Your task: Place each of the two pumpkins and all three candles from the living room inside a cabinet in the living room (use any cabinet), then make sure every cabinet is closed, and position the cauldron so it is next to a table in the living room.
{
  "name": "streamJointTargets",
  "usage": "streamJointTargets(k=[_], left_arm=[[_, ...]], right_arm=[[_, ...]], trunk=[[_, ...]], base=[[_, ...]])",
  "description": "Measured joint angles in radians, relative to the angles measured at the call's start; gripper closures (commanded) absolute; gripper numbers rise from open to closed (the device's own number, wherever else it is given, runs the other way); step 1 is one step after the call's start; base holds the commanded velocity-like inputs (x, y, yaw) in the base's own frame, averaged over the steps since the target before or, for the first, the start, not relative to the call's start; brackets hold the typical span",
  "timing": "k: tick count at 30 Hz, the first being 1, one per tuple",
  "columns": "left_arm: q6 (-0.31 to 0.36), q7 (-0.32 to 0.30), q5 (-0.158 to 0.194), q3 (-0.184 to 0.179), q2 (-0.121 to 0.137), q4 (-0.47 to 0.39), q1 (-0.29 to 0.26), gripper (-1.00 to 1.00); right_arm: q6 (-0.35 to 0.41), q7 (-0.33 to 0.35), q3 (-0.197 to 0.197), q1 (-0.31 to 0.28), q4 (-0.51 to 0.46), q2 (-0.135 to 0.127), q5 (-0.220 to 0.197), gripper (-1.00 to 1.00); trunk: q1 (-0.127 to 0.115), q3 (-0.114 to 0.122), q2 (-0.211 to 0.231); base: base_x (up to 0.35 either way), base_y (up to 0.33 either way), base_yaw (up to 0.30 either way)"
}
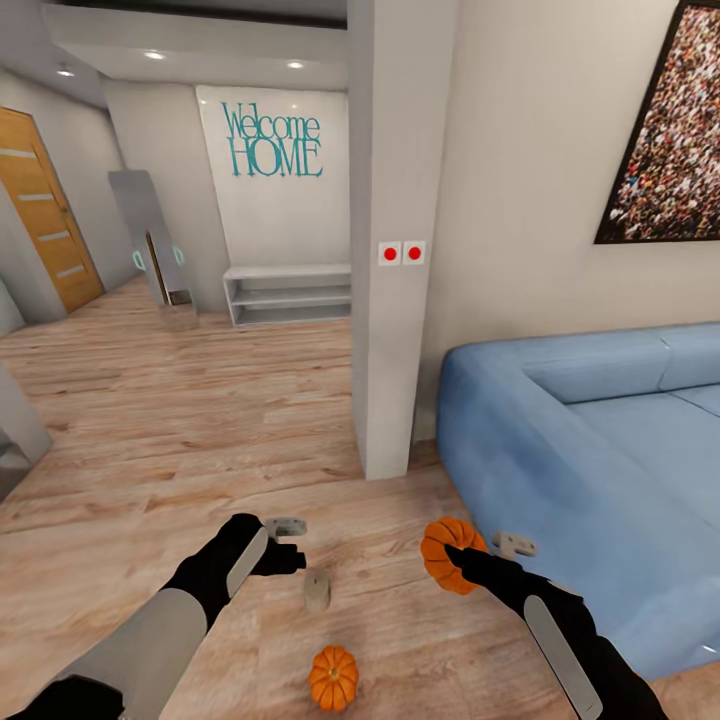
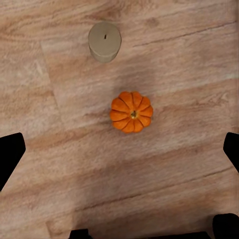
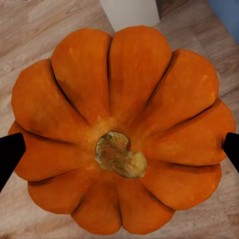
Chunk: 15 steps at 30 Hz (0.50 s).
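My left gripper point(image 1: 290, 560) hangs spread and empty; a candle point(image 1: 317, 590) stands at its 12 o'clock and one pumpkin point(image 1: 333, 677) waits on the floor point(image 1: 180, 400). My right gripper point(image 1: 462, 562) pinches the other pumpkin point(image 1: 445, 553). I judge nothing is stored yet.

Blue sofa point(image 1: 600, 440) at the right on a pale wood floor point(image 1: 180, 400), white pillar point(image 1: 395, 230) with two red-dot switches point(image 1: 401, 253), framed crowd picture point(image 1: 668, 130) — teal "Welcome HOME" lettering point(image 1: 273, 140) above a white shelf bench point(image 1: 288, 293), leaning mirror point(image 1: 150, 235), wooden door point(image 1: 45, 215).
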Motion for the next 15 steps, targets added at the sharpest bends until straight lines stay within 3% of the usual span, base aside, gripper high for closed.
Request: streamJointTargets(k=[15], left_arm=[[0.004,-0.011,-0.006,-0.001,-0.003,0.003,-0.001,-1.0]], right_arm=[[0.0,0.0,0.001,0.0,0.0,0.001,0.001,1.0]], trunk=[[0.0,0.0,0.0]], base=[[0.097,0.02,0.0]])
